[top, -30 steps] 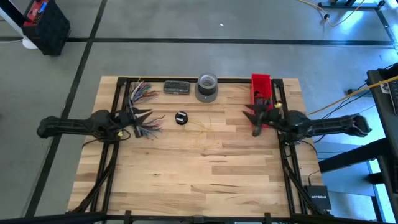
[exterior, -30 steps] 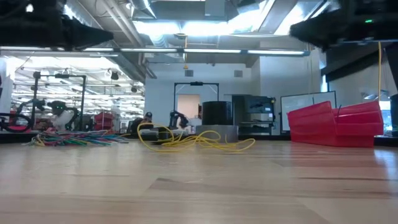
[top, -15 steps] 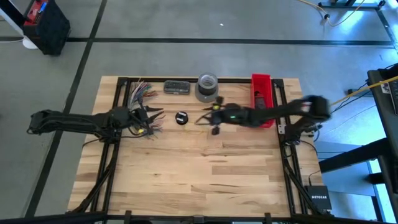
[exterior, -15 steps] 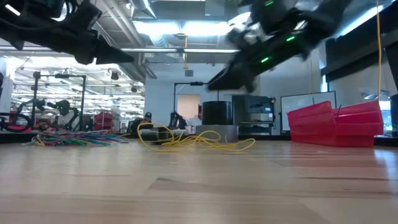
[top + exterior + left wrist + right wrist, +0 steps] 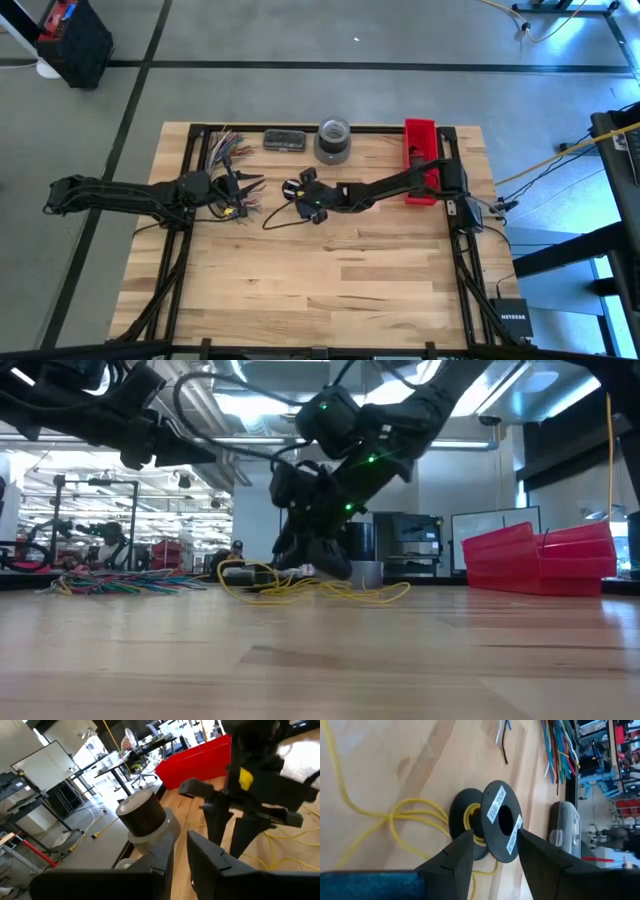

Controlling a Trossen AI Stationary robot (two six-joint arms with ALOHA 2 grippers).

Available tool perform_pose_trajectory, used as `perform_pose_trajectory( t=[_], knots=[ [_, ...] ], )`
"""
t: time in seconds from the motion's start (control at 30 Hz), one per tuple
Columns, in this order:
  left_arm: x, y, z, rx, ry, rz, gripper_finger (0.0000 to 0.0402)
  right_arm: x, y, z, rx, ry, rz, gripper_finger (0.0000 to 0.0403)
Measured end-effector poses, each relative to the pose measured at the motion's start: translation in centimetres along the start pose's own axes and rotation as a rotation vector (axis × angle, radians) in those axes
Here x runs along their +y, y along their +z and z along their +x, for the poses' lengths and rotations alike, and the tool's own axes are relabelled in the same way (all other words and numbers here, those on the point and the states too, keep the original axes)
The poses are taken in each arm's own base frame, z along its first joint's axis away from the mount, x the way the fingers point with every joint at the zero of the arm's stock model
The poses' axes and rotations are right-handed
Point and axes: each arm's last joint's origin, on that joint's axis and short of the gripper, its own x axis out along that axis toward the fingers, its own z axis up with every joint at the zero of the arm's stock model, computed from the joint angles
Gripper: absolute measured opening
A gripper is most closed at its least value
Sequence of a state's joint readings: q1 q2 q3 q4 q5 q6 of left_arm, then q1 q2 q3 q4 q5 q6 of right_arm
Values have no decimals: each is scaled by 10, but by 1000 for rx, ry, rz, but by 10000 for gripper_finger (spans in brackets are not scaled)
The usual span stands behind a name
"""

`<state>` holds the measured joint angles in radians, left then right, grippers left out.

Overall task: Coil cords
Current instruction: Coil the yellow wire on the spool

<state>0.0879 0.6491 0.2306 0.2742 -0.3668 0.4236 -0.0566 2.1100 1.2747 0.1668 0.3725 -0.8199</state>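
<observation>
A small black spool (image 5: 492, 827) wound with yellow cord lies on the wooden table left of centre (image 5: 291, 188). Loose yellow cord (image 5: 300, 585) runs from it across the table (image 5: 395, 817). Multicoloured thin cords (image 5: 232, 150) lie at the far left, and also show in the low view (image 5: 130, 585). My right gripper (image 5: 308, 197) reaches across from the right, low over the table. It is open, with a finger on each side of the spool (image 5: 495, 850). My left gripper (image 5: 245, 188) hovers above the coloured cords, its fingers a narrow gap apart (image 5: 180, 850), holding nothing. My right gripper's fingers (image 5: 465, 852) stand on either side of the spool's flanges (image 5: 502, 820), coming slanting down from the table's right side. I cannot tell whether they touch the spool. The spool lies on the table.
A grey tape roll (image 5: 333, 140) and a dark flat box (image 5: 284, 140) stand at the far edge. A red bin (image 5: 420, 150) stands at the far right. The near half of the table (image 5: 320, 290) is bare wood.
My right gripper has swung from the table's right edge toward the left and down to the black spool. My left gripper has gone a little toward the right and now holds still.
</observation>
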Motion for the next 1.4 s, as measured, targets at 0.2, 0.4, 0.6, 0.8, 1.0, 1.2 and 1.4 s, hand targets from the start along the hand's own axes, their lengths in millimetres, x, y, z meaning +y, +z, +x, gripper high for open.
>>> perform_pose_trajectory(
  t=[0.2, 0.4, 0.6, 0.8, 1.0, 1.2, 1.4],
  knots=[
    [0, 0, 0, 0, 0, 0, 47, 0, -2, 5, 29, -48, -23, 144],
    [0, 1, 0, -10, 5, -4, 47, -7, -4, 8, -21, -39, -45, 79],
    [1, 2, 0, -17, 8, 1, 47, -14, -11, 11, -31, -39, 4, 16],
    [1, 2, 0, -21, 9, -6, 47, -20, -8, 8, -47, -71, 121, 5],
    [5, 14, 0, -2, -3, -75, 47, -47, 11, -33, -145, -52, 232, 3],
    [-3, 33, 10, 68, -96, -54, 47, -61, 26, -68, -226, -34, 265, 2],
    [-28, 55, 28, 150, -137, 63, 47, -61, 38, -87, -260, -20, 279, 1]
  ],
)
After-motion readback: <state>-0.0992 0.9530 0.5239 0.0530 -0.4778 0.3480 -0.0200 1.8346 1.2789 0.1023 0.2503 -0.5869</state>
